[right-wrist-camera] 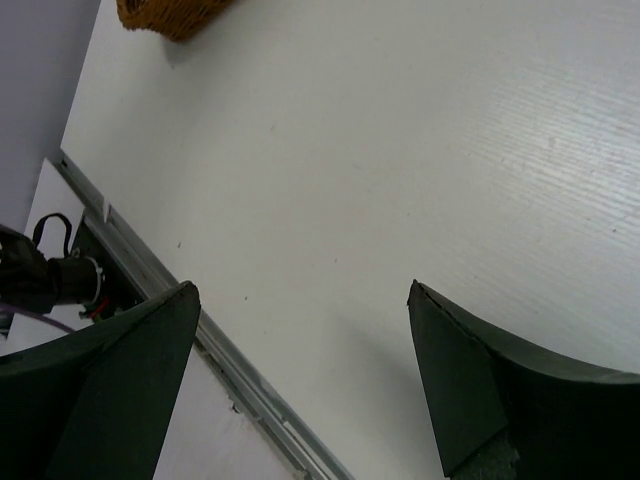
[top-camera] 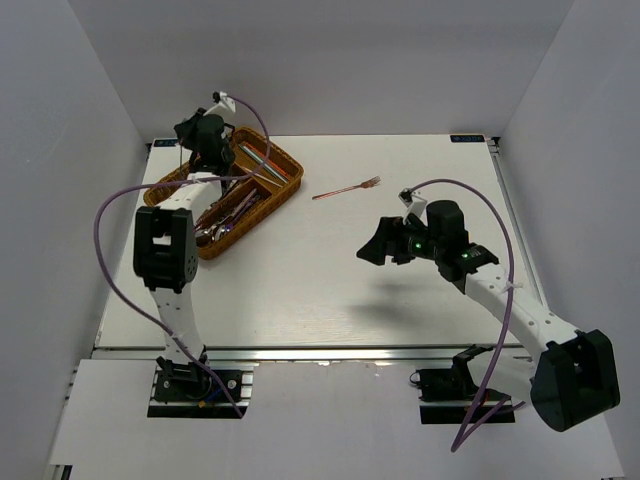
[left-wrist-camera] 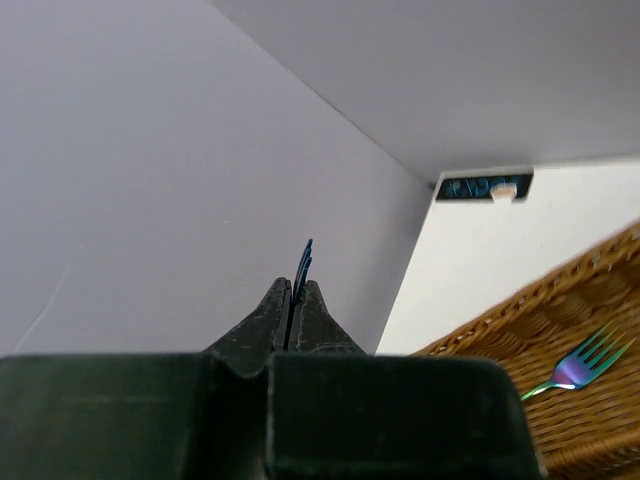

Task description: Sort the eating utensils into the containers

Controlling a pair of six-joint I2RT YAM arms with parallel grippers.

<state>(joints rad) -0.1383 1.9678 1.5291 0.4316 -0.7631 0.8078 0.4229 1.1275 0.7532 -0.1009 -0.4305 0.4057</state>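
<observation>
Most of the eating utensils (top-camera: 228,218) already lie in the long compartments of the wicker tray (top-camera: 258,216), which sits on the far left of the desk (top-camera: 320,290). Left claw (left-wrist-camera: 296,290), poised over the tray's far left end, is pinched tight on a thin blue utensil (left-wrist-camera: 303,258); only its tip shows above the fingers, so its kind cannot be told. An iridescent fork (left-wrist-camera: 580,365) rests in the tray below and to the right of that claw. Right claw (right-wrist-camera: 302,290) hangs over bare desk right of centre, jaws spread wide and holding nothing. One rose-gold fork (top-camera: 347,188) lies loose on the desk, near the tray's right side and well apart from both claws. Judged from this layout, sorting is nearly complete: the blue piece is not yet set down in a compartment, and the rose-gold fork is not yet picked up, a job that most plausibly falls to the right arm.
</observation>
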